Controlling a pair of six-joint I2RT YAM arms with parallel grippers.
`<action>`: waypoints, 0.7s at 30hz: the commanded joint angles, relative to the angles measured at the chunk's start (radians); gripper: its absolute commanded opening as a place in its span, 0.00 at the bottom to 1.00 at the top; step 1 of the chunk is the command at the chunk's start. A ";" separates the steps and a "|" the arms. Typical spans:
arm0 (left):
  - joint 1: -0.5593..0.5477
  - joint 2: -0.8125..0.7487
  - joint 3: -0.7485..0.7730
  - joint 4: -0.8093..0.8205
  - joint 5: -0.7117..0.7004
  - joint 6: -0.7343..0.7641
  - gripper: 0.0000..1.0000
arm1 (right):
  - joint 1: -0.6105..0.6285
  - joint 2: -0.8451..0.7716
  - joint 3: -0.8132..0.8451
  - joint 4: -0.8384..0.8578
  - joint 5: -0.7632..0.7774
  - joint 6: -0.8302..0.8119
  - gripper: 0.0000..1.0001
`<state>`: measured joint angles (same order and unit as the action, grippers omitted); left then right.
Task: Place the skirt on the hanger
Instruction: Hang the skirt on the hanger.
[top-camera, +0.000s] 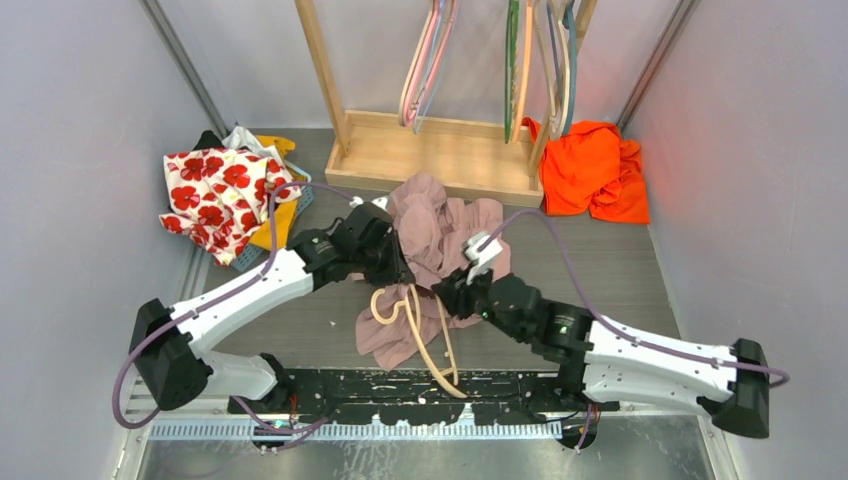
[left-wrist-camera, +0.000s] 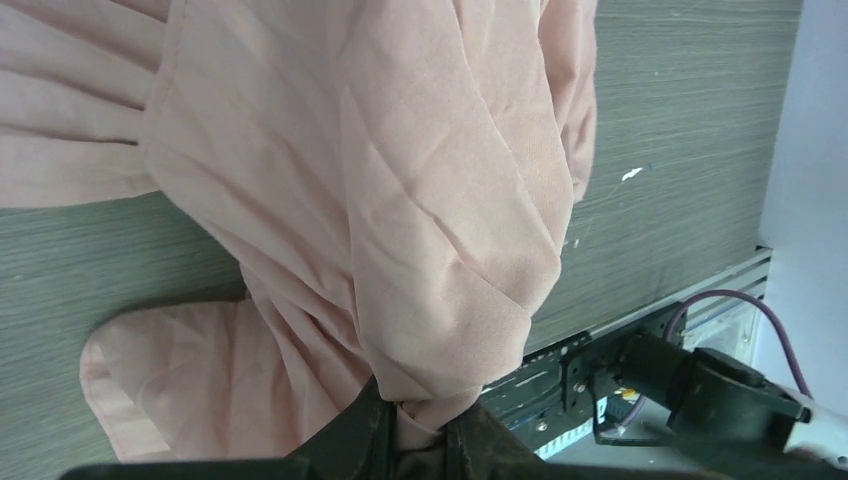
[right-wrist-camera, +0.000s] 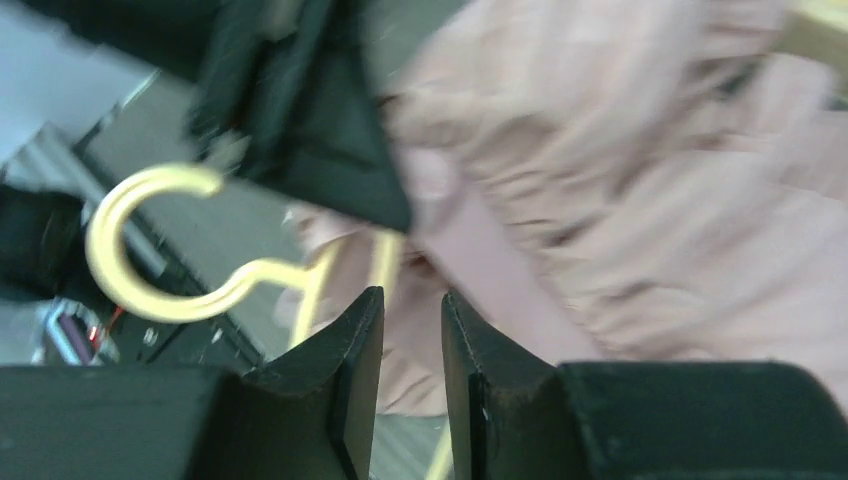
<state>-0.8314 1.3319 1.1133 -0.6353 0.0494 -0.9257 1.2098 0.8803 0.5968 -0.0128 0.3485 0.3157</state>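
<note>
The pale pink skirt (top-camera: 432, 228) lies bunched in the middle of the table. A yellow hanger (top-camera: 420, 335) lies on its near part, hook toward the left. My left gripper (top-camera: 392, 258) is shut on a fold of the skirt (left-wrist-camera: 400, 200), with cloth pinched between its fingertips (left-wrist-camera: 372, 432), and lifts it off the table. My right gripper (top-camera: 458, 290) hovers over the skirt (right-wrist-camera: 620, 200) beside the hanger's right-hand bar. Its jaws (right-wrist-camera: 412, 300) stand a narrow gap apart with nothing between them.
A wooden rack (top-camera: 440, 150) with several hangers (top-camera: 425, 60) stands at the back. An orange garment (top-camera: 595, 170) lies at the back right. A red floral garment (top-camera: 215, 190) lies on a basket at the left. The black mounting rail (top-camera: 400, 385) runs along the near edge.
</note>
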 joint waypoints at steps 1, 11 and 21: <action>0.037 -0.106 -0.039 0.025 0.004 0.025 0.00 | -0.111 -0.074 0.033 -0.255 0.138 0.171 0.33; 0.083 -0.171 -0.149 0.109 -0.019 -0.030 0.00 | -0.205 0.033 -0.081 -0.301 0.089 0.422 0.29; 0.105 -0.200 -0.180 0.130 -0.021 -0.058 0.00 | -0.204 0.059 -0.181 -0.174 -0.002 0.467 0.35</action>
<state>-0.7380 1.1660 0.9268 -0.5831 0.0410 -0.9661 1.0065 0.9512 0.4206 -0.2714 0.3645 0.7444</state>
